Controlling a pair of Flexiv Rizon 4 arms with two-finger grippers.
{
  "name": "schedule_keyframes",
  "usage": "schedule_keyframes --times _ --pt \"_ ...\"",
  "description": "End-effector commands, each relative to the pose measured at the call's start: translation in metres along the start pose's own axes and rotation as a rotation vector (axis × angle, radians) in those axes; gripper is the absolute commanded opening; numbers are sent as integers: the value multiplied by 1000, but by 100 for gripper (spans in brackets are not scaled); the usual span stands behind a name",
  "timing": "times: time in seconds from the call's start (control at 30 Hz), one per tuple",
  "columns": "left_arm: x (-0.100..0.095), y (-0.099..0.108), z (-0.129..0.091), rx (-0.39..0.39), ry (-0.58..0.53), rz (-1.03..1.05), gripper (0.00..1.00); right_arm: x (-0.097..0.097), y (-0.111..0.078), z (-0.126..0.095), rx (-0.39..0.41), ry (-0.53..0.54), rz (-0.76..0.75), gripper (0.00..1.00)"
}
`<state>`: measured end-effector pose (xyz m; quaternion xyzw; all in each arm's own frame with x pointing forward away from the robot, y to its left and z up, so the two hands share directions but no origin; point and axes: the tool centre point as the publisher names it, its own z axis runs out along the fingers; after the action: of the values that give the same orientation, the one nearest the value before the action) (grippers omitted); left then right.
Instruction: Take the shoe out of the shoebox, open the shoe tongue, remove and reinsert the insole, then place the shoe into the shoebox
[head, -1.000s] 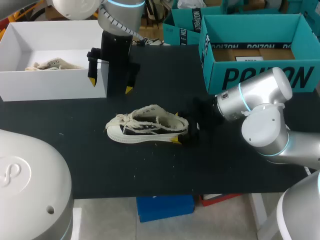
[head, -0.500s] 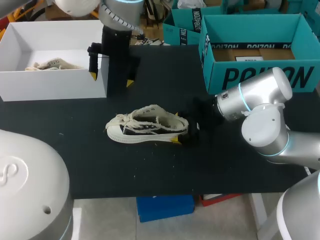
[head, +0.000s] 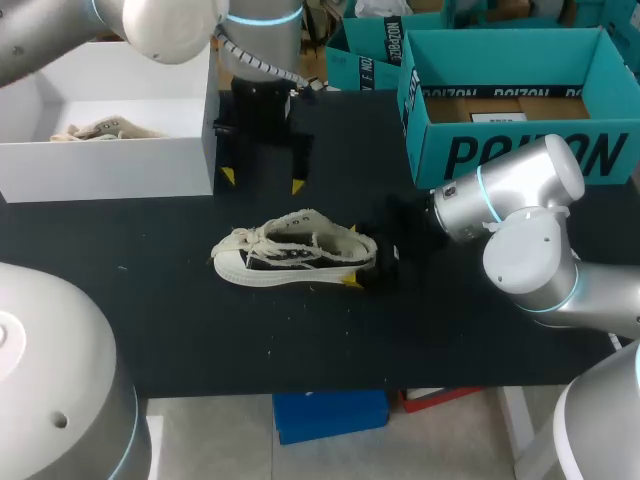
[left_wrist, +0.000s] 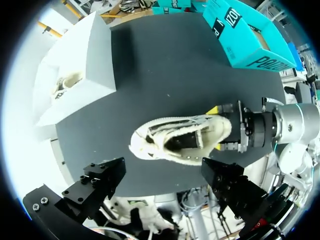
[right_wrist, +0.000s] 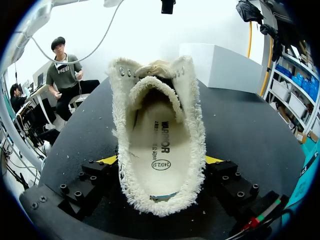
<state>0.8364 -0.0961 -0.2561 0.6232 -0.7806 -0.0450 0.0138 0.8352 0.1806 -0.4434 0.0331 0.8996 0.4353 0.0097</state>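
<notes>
Two grippers, two shoes (head: 295, 250): one shoe lies on its sole near the middle of the black table (head: 300, 340), toe toward the white shoebox (head: 110, 165), out of the box and well apart from it. The right gripper (head: 372, 262) is clamped on the heel, one yellow tip at each side of it, most likely to pin the shoe down so it cannot slide while the other arm works at the opening. From the right wrist view the tongue (right_wrist: 150, 87) lies down in the opening and the insole (right_wrist: 160, 145) lies seated inside (no sign yet of it being lifted). The left gripper (head: 262, 181) hangs above the table behind the shoe, fingers spread wide and holding nothing. Against the earlier frames, the left gripper has moved from the front corner of the white shoebox rightward, to nearly over the shoe; shoe and right arm are unchanged.
</notes>
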Motion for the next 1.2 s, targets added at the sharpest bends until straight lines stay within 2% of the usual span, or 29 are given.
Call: schedule_keyframes --times 0.03,0.2,0.37,0.53,0.6,0.97,1.2 --pt "16 -8 18 -33 -20 17 100 0 1 3 1 -3 1 0" --pt "35 -2 39 -80 -116 42 100 0 1 3 1 -3 1 0" --pt "51 3 59 -133 -149 71 100 0 1 3 1 -3 1 0" --pt "61 1 72 -120 -193 57 100 0 1 3 1 -3 1 0" --pt "63 -1 76 -125 -197 53 100 0 1 3 1 -3 1 0" --pt "63 -6 95 -37 -303 -7 100 0 1 3 1 -3 1 0" --pt "56 -13 113 -46 -350 -34 100 0 1 3 1 -3 1 0"
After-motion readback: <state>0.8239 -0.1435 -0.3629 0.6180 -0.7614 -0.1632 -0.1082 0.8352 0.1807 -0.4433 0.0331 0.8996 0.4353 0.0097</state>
